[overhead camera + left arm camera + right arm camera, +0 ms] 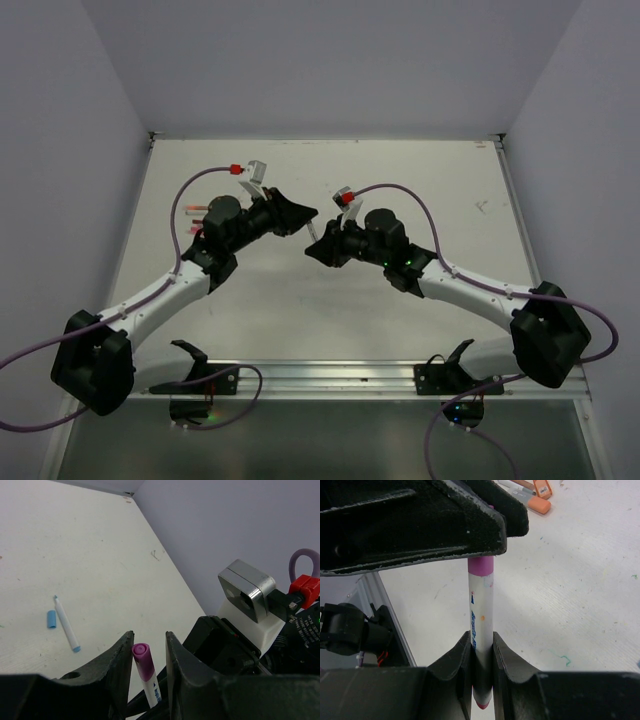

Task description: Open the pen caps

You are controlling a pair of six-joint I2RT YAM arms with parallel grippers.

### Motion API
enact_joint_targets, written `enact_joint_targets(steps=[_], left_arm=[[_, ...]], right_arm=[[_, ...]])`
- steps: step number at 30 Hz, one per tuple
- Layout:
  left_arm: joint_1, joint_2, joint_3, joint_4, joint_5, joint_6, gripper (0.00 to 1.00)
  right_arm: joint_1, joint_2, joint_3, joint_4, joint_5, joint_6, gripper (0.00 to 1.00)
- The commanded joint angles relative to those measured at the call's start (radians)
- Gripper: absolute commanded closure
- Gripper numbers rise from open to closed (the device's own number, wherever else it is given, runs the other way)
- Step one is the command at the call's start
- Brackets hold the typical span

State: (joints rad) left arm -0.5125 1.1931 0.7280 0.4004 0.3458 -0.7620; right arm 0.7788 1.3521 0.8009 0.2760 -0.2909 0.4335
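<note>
One blue pen (66,625) lay uncapped. Right fingers (507,665) gripped the purple pen (481,610); left fingers (177,675) flanked its purple cap (141,655), perhaps clamped.

Soft, even overhead light, faint shadows (close foreground slightly blurred)

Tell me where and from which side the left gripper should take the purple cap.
Grip the purple cap across its round sides, not the pale pen barrel. Come from the left, crosswise to it, since the right gripper is shut on the barrel's other end and the cap sticks out clear of it. The left gripper straddles the cap that way; whether it pinches is unclear.
</note>
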Motion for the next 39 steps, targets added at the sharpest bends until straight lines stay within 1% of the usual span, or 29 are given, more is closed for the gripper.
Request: enact_joint_targets(steps=[1, 2, 4, 7, 9, 12, 13, 17, 20, 23, 30, 34, 39], left_arm=[[-0.004, 0.008, 0.044, 0.057, 0.062, -0.023, 0.67], [-0.004, 0.01, 0.044, 0.061, 0.065, -0.026, 0.7], [-0.004, 0.014, 0.042, 0.069, 0.07, -0.031, 0.73], [-0.004, 0.025, 0.042, 0.078, 0.082, -0.036, 0.73], [-0.006, 0.033, 0.042, 0.084, 0.093, -0.04, 0.79], [-0.006, 0.036, 0.04, 0.101, 0.102, -0.043, 0.91], [-0.006, 0.04, 0.042, 0.103, 0.11, -0.043, 1.0], [-0.006, 0.034, 0.037, 0.135, 0.099, -0.057, 1.0], [-0.004, 0.007, 0.043, 0.172, 0.021, -0.051, 1.0], [0.003, -0.015, 0.074, 0.21, -0.042, -0.043, 1.0], [0.074, -0.02, 0.183, 0.327, -0.149, -0.031, 1.0], [0.098, -0.017, 0.235, 0.367, -0.211, -0.017, 1.0], [0.121, -0.015, 0.267, 0.437, -0.264, -0.026, 1.0]], right_arm=[[-0.001, -0.028, 0.001, 0.023, -0.022, -0.018, 1.0], [-0.001, -0.028, 0.001, 0.025, -0.024, -0.018, 1.0], [-0.001, -0.03, 0.001, 0.025, -0.024, -0.016, 1.0], [-0.001, -0.039, -0.002, 0.028, -0.025, -0.015, 1.0], [0.0, -0.044, 0.0, 0.025, -0.024, -0.016, 1.0], [-0.003, -0.047, -0.003, 0.025, -0.027, -0.016, 1.0], [-0.001, -0.048, -0.003, 0.025, -0.028, -0.015, 1.0], [-0.001, -0.053, -0.014, 0.028, -0.045, -0.016, 1.0], [-0.001, -0.062, -0.038, 0.028, -0.07, -0.029, 1.0], [-0.001, -0.083, -0.081, 0.032, -0.096, -0.03, 1.0], [-0.001, -0.11, -0.21, 0.077, -0.14, -0.042, 1.0], [-0.001, -0.123, -0.299, 0.13, -0.146, -0.038, 1.0], [0.0, -0.13, -0.354, 0.173, -0.14, -0.041, 1.0]])
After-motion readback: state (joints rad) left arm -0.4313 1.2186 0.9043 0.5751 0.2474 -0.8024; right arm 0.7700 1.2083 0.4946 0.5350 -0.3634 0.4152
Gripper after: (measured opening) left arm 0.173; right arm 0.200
